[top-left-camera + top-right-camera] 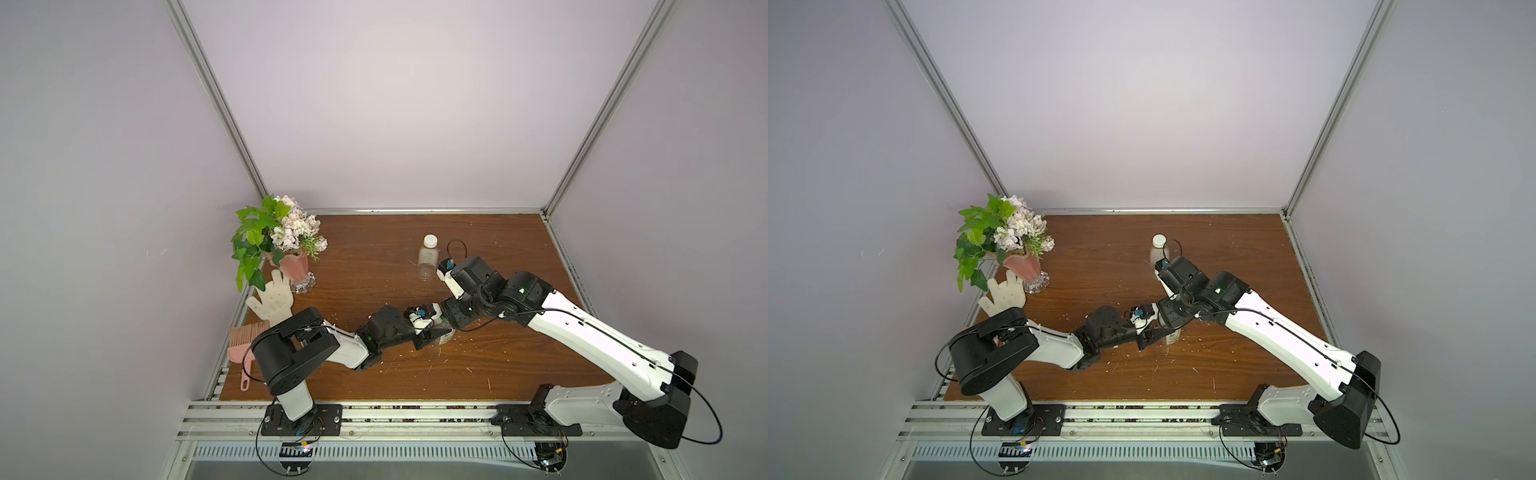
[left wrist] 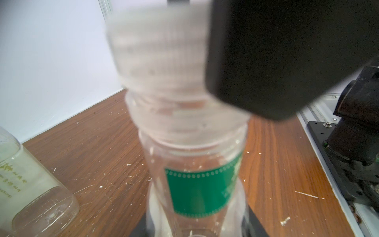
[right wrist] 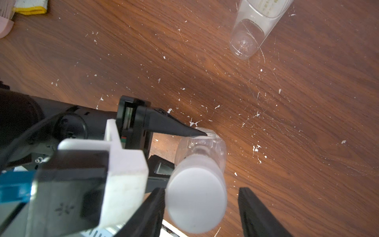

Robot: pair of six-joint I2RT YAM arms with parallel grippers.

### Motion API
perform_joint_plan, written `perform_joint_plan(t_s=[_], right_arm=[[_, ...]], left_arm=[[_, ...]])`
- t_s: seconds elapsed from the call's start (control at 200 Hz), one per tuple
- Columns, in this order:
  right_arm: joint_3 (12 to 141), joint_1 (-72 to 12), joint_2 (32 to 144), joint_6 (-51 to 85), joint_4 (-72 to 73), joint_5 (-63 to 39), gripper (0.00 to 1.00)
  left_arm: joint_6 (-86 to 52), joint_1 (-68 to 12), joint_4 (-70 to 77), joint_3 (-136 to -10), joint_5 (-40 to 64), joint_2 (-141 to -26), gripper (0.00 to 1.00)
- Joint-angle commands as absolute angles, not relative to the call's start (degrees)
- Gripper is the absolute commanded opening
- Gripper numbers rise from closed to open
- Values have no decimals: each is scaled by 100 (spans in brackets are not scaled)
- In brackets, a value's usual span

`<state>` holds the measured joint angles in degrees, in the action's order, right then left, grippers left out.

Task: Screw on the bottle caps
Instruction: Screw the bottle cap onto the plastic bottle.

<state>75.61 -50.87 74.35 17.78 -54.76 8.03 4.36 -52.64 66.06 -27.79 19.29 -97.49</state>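
The bottle caps both sit on necks; the one being worked, the near cap (image 3: pixel 194 201), tops the labelled bottle (image 2: pixel 196 188), which is held up off the table, near the middle.

From the left, the left gripper (image 1: pixel 436 334) pinches this bottle low on its body, one finger on each side. From the right, the right gripper (image 3: pixel 202 190) hangs over the cap with its jaws spread: one finger (image 3: pixel 153 207) lies against the cap's edge and the other stands clear of it.

This looks like a re-grip between turns, or a let-go after the last turn; I cannot tell which. To do it well, the left grip should hold firm so the thin bottle neither spins nor tips. The right jaws should centre over the cap so both fingers meet it together. Then they should close and twist squarely about the neck, without pushing sideways.

Counted left to right:
- one flower vase (image 1: pixel 295 266)
- one glove (image 1: pixel 272 299)
- one pink comb (image 1: pixel 243 336)
- two grippers
- two bottles, the other being the far bottle (image 1: pixel 427 264) towards the back of the table
- two caps, the other being the far cap (image 1: pixel 430 240) on that bottle
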Motion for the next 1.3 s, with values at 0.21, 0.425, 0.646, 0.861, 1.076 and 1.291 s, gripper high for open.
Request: perform_joint_plan(t_s=[0.21, 0.425, 0.646, 0.861, 1.076, 1.291], right_arm=[[7802, -5089, 7225, 1624, -5647, 716, 73], [7775, -5080, 7236, 1602, -5587, 804, 73], [7761, -5080, 7328, 1608, -5522, 935, 73], [7709, -5080, 7412, 1612, -5462, 1008, 72], [7620, -5077, 7410, 1633, -5418, 1103, 72], [7611, -5075, 7427, 1630, -5337, 1103, 72]], left_arm=[[516, -5282, 6610, -2750, 1963, -9784, 47], [517, -5300, 6605, -2743, 2205, -9791, 47], [510, -5317, 6597, -2726, 2388, -9766, 47], [460, -5326, 6596, -2725, 2535, -9759, 47], [456, -5326, 6601, -2699, 2577, -9711, 47], [422, -5328, 6600, -2700, 2651, -9688, 47]])
